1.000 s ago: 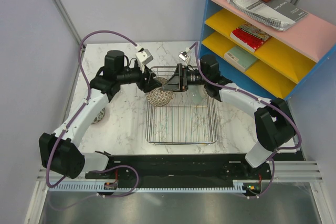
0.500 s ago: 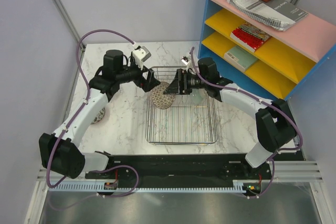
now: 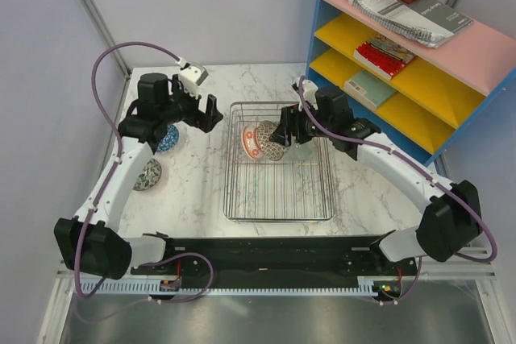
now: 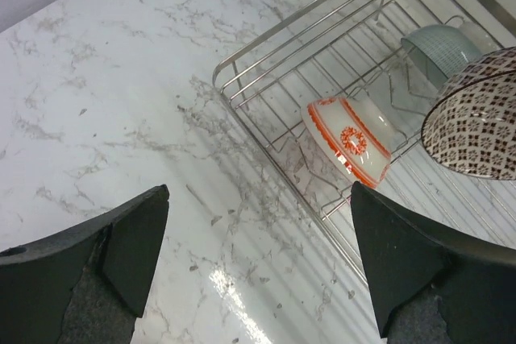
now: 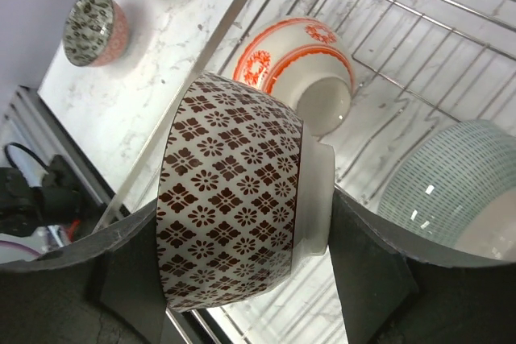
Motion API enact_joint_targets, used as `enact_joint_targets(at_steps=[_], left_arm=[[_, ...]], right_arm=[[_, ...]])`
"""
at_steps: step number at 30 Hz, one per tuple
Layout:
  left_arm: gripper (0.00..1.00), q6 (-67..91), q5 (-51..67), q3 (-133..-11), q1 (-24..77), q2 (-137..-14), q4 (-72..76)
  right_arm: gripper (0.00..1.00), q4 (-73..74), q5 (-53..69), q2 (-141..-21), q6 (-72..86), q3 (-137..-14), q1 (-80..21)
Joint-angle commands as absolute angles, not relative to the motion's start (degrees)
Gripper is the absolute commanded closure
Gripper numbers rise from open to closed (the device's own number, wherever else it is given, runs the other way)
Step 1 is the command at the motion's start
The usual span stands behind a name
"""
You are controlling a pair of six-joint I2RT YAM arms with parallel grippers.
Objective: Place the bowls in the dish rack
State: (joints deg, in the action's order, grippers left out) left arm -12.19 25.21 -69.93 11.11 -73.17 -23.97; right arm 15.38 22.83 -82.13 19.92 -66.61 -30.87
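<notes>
Marble tabletop point(image 3: 201, 191): your right gripper point(image 3: 284, 131) clamps the brown-patterned bowl point(image 5: 230, 223) above the dish rack point(image 3: 278, 199); your left gripper point(image 4: 258, 255) hangs beside the rack, jaws wide apart.

Silver wire dish rack point(image 3: 278, 218) holds a red-orange-and-white ceramic bowl point(image 4: 348, 138) tipped sideways, with a pale teal bowl point(image 5: 447, 199) beside it. A brown-patterned bowl point(image 5: 234, 231) hangs on edge above. A blue-patterned bowl point(image 3: 167, 136) and a speckled grey bowl point(image 3: 147, 175) sit outside, left.

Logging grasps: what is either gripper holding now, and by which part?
The right gripper clamps the brown patterned bowl on its side, one finger at its mouth, the other at its white foot. The left gripper is open and empty.
</notes>
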Motion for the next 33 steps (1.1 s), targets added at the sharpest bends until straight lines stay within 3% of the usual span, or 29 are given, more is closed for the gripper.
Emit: enact_joint_targets(at_steps=[1, 10, 33], left_arm=[[0.0, -14.59, 20.14, -68.03, 10.11, -68.56, -27.94], [0.0, -14.85, 10.37, -63.37, 5.37, -63.64, -32.43], [0.0, -13.27, 10.81, -55.55, 1.67, -55.63, -32.96]], right_arm=[[1.0, 19.67, 17.5, -77.44, 10.83, -69.26, -32.78], [1.0, 24.69, 10.64, -71.99, 0.8, -66.71, -37.88], [1.0, 28.92, -9.04, -69.78, -18.36, -58.63, -47.11]])
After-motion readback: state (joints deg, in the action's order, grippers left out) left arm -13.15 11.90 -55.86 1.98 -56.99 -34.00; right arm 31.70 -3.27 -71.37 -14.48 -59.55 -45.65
